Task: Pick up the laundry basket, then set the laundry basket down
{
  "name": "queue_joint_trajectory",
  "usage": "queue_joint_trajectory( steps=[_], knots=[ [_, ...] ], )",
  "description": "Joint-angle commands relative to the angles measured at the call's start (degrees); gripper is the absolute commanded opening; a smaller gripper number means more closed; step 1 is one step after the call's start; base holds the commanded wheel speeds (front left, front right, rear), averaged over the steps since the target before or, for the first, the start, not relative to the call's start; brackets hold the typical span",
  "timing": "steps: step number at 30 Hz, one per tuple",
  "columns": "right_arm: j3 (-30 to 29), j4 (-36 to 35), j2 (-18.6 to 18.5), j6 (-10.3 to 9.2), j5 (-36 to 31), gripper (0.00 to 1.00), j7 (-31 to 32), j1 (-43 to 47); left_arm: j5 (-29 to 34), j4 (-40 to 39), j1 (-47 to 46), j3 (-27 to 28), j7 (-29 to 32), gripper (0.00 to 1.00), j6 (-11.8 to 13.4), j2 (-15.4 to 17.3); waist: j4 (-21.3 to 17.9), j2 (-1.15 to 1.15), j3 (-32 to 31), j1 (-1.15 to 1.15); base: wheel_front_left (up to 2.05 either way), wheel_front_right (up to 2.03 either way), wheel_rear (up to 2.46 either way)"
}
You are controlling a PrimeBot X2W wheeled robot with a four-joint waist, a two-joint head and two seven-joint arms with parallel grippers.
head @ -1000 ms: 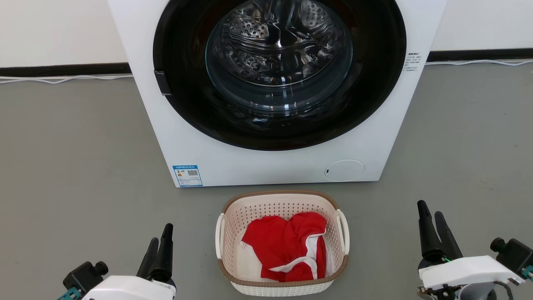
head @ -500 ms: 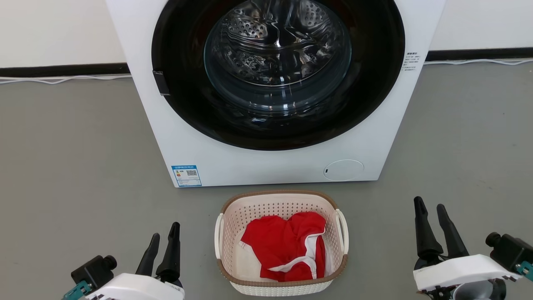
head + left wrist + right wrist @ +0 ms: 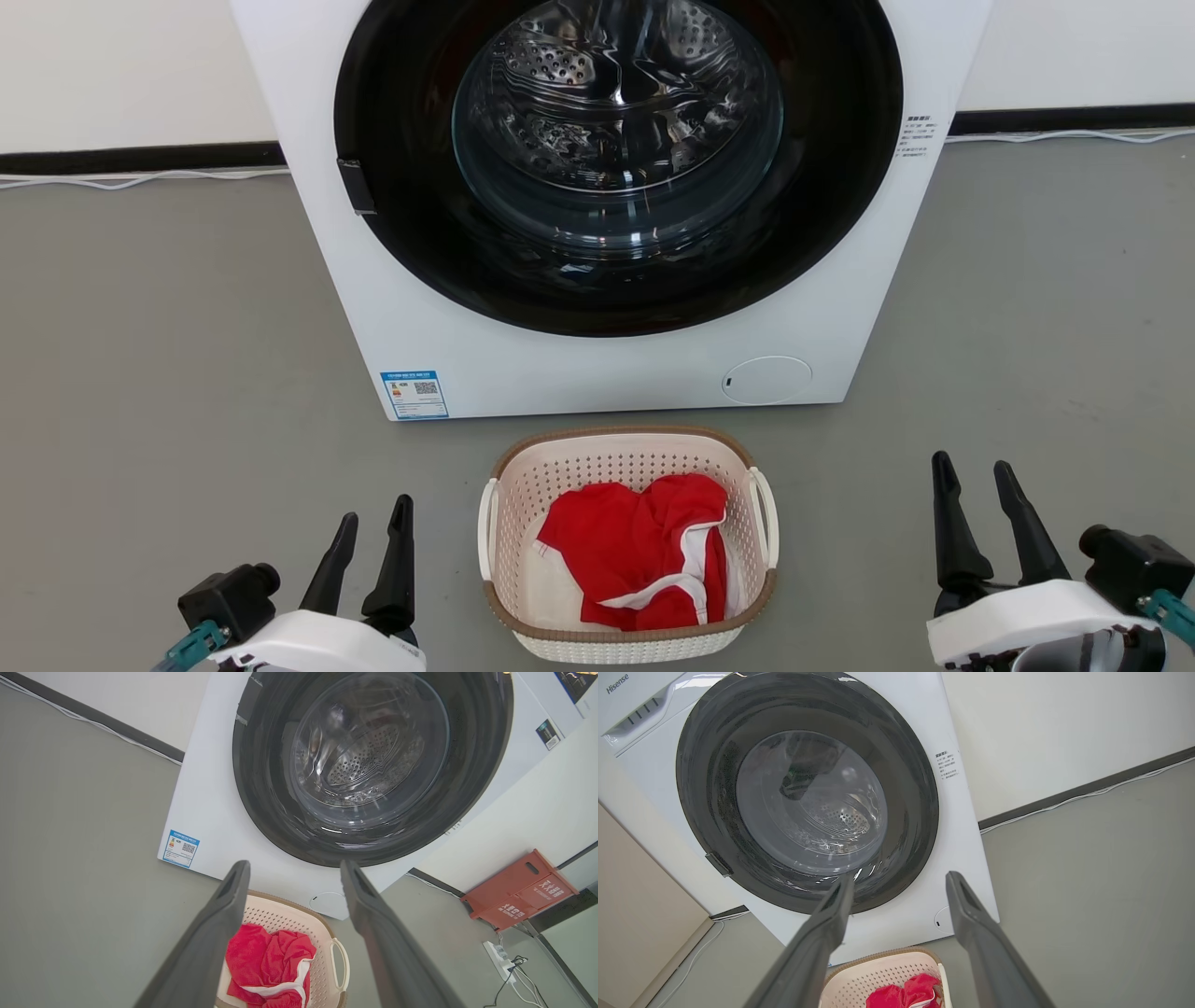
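Observation:
The laundry basket is small, cream-white and perforated, with a brown rim and white loop handles. It stands on the grey floor just in front of the washing machine, holding a red garment. My left gripper hovers open to the basket's left, apart from it. Well off to the basket's right, my right gripper is open too, nothing between its fingers. In the left wrist view the basket lies below the left gripper. The right wrist view has the basket low between the fingers of the right gripper.
A white front-loading washing machine with a closed dark round door stands right behind the basket. A red box and a power strip lie by the wall to the right. Cables run along the skirting.
The left gripper has shifted right toward the basket and its fingers now show spread apart. The right gripper turned slightly. The camera view moved slightly.

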Motion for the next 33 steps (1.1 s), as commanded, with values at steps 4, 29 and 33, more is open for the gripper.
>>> queue_joint_trajectory(
  steps=[4,29,33],
  knots=[
    [0.6,0.1,-0.6,0.34,-5.5,1.0,-1.9,-1.7,4.9,-1.3,-3.1,0.9,-1.5,1.0,0.4,0.6,-0.2,0.0,0.0,0.0,0.0,0.0,0.0],
    [0.7,1.9,-0.6,0.42,-23.4,1.0,-5.9,-2.4,23.5,-0.1,-3.8,0.5,-5.6,1.0,1.4,0.7,-0.7,0.0,0.6,0.0,0.0,0.0,0.0],
    [0.3,2.4,-0.6,0.43,-25.2,1.0,-6.3,-2.5,25.3,0.4,-3.9,0.4,-6.1,1.0,1.4,0.8,-0.8,0.0,0.7,0.0,0.0,0.0,0.0]
  ],
)
